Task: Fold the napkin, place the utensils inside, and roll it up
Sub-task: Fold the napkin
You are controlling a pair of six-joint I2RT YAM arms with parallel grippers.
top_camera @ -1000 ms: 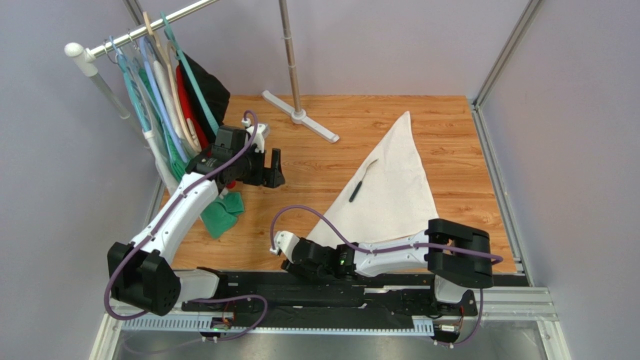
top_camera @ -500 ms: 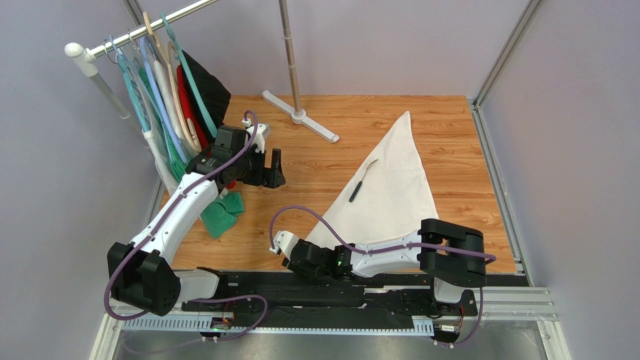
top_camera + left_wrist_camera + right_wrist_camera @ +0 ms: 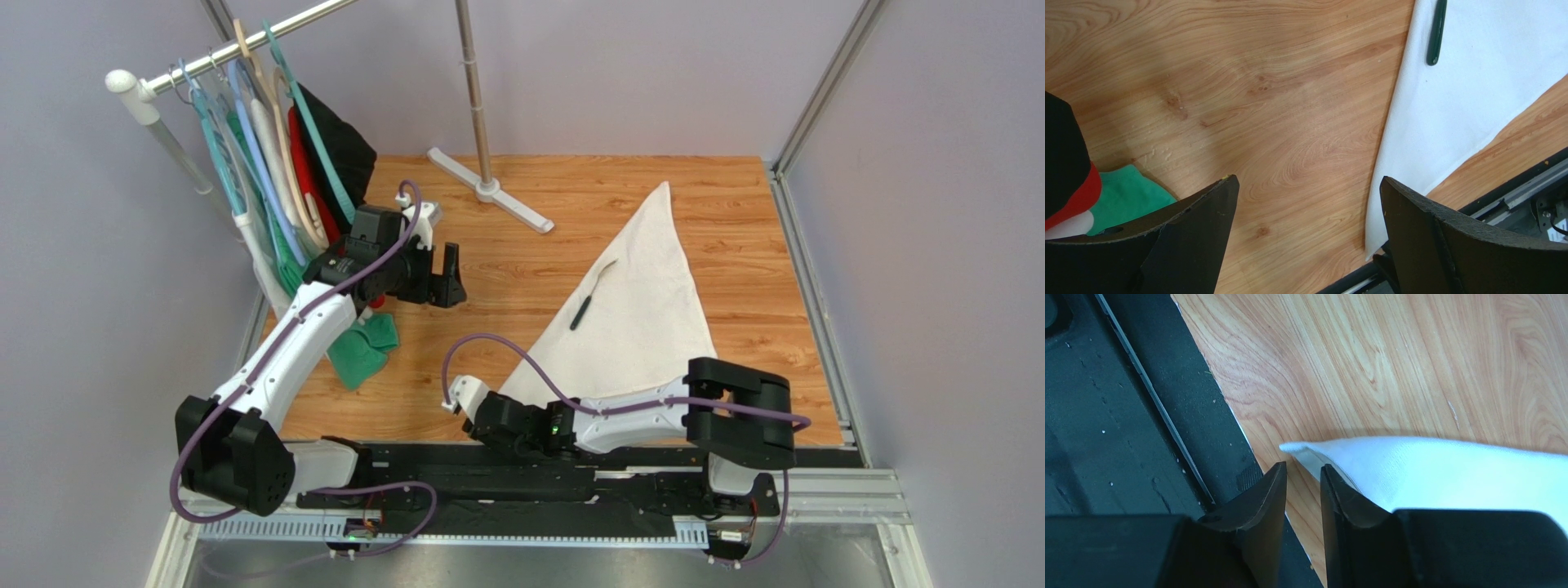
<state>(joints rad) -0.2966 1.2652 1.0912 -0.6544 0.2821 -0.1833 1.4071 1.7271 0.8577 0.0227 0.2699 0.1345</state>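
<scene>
The white napkin (image 3: 644,319) lies on the wooden table folded into a triangle, its long point toward the back. One dark green utensil (image 3: 593,294) rests along its left edge, also seen in the left wrist view (image 3: 1436,33) on the napkin (image 3: 1475,92). My right gripper (image 3: 476,424) is low at the napkin's near-left corner. Its jaws (image 3: 1303,467) stand a narrow gap apart with bare wood between them, and the napkin corner (image 3: 1303,450) sits just past the tips. My left gripper (image 3: 451,276) hovers wide open (image 3: 1308,180) over bare wood left of the napkin.
A clothes rail with hangers and garments (image 3: 264,135) stands at the back left. A green cloth (image 3: 364,347) lies below it, also visible in the left wrist view (image 3: 1125,196). A pole stand's white base (image 3: 491,188) sits at the back centre. The black mounting rail (image 3: 552,484) borders the near edge.
The right gripper's jaws have drawn closer together at the napkin's near corner, and its arm has edged slightly left. The left arm has not moved.
</scene>
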